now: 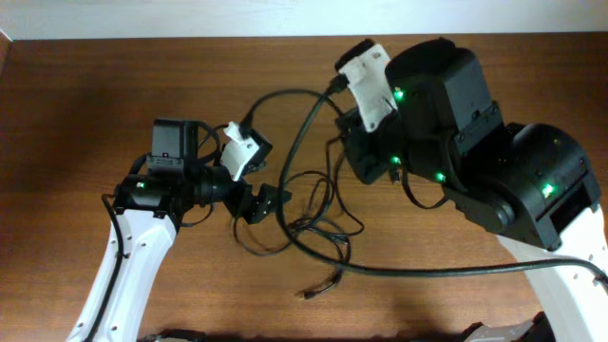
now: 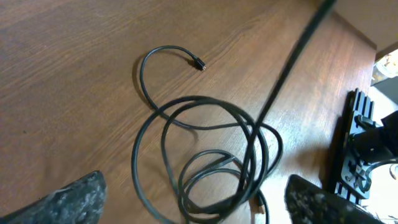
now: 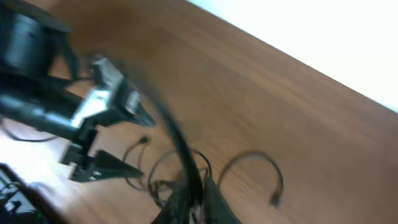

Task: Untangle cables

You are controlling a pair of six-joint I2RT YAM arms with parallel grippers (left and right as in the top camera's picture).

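Shows the cables (image 2: 205,146) looped on the table (image 1: 76,95) just beside the left gripper (image 1: 260,201), spread wide, only finger edges in frame; cannot tell the hold of the right gripper (image 3: 193,204), blurred and cut off at bottom.

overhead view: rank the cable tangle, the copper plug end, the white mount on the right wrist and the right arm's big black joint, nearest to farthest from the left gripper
From the left gripper:
1. cable tangle, just to its right
2. plug end, toward the table's front edge
3. white mount, toward the back, on the right
4. big black joint, far right
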